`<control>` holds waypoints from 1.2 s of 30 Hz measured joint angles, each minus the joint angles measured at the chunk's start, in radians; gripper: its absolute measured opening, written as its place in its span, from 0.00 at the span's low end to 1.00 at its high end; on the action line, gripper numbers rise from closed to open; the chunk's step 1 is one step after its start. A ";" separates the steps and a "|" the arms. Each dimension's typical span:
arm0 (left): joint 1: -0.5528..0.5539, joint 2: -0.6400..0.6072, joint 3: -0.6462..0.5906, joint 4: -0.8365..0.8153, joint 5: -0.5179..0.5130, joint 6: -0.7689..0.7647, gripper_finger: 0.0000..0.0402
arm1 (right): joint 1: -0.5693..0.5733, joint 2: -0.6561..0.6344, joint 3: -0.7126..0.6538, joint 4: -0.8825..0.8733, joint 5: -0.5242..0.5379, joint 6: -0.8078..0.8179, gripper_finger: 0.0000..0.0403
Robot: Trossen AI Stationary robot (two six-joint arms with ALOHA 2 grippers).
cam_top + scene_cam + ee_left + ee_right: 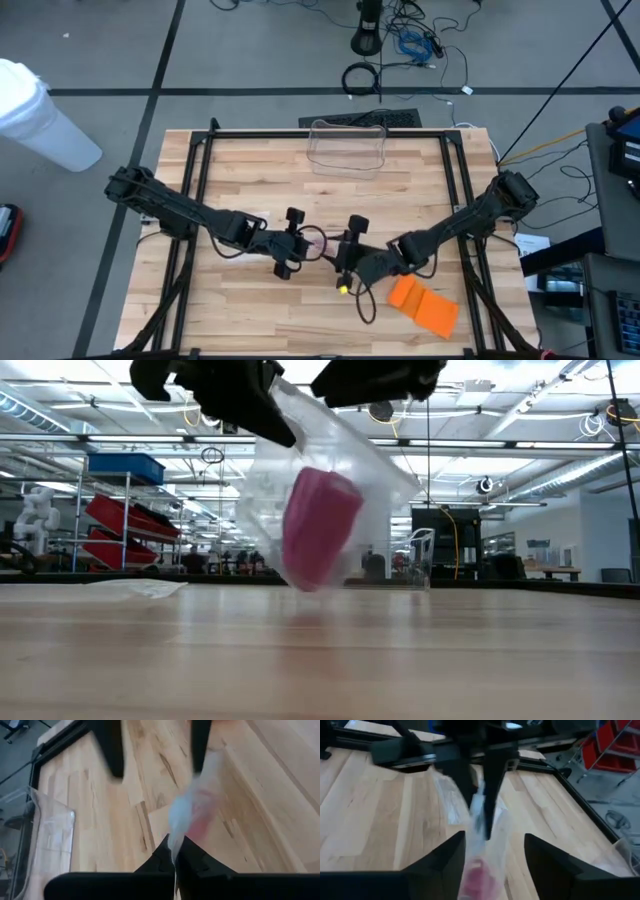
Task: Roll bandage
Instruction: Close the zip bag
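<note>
A clear plastic bag (pixel 330 480) with a pink bandage roll (pixel 320 525) inside hangs over the middle of the wooden table (pixel 250 310). My left gripper (pixel 175 862) is shut on the bag's upper edge, coming from the table's left (pixel 305 245). My right gripper (pixel 495 855) is open, coming from the right (pixel 340 258). Its two fingers stand on either side of the bag's upper part, above the pink roll (pixel 477 872). I cannot tell whether they touch the bag. My left gripper pinches the bag's thin upper edge (pixel 176 851) between its two fingers. The fingers slant downward from the table's left side. The bag hangs below them, tilted, with the pink roll low inside it; whether its bottom (pixel 305 585) rests on the table I cannot tell.
A clear plastic container (pixel 348 148) stands at the table's far edge. An orange flat object (pixel 422 303) lies near the right front. A black frame (pixel 200 170) runs around the tabletop. Bare wood lies at the left front.
</note>
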State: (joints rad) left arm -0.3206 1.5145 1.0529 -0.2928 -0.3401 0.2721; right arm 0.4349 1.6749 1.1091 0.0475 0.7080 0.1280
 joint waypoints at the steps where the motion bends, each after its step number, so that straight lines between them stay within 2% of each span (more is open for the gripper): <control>1: 0.001 0.000 0.004 -0.003 0.000 -0.001 0.00 | -0.014 0.000 0.000 0.004 -0.015 0.000 0.48; 5: 0.010 0.000 0.012 -0.008 0.010 -0.004 0.00 | -0.065 0.000 0.000 0.008 -0.100 -0.002 0.49; 7: 0.022 0.000 0.013 -0.009 0.050 -0.004 0.00 | -0.085 0.000 0.000 0.015 -0.148 -0.006 0.48; 13: 0.058 0.000 0.013 -0.018 0.080 -0.116 0.00 | -0.094 0.000 0.000 0.072 -0.244 -0.010 0.44; 32: 0.052 0.000 0.013 -0.030 0.077 -0.156 0.00 | -0.120 0.041 0.000 0.113 -0.238 0.069 0.34; 36: 0.052 0.000 0.013 -0.030 0.077 -0.162 0.00 | -0.120 0.046 0.000 0.141 -0.223 0.069 0.27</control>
State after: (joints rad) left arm -0.2687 1.5143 1.0657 -0.3226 -0.2634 0.1097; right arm 0.3145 1.7208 1.1091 0.1887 0.4845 0.1969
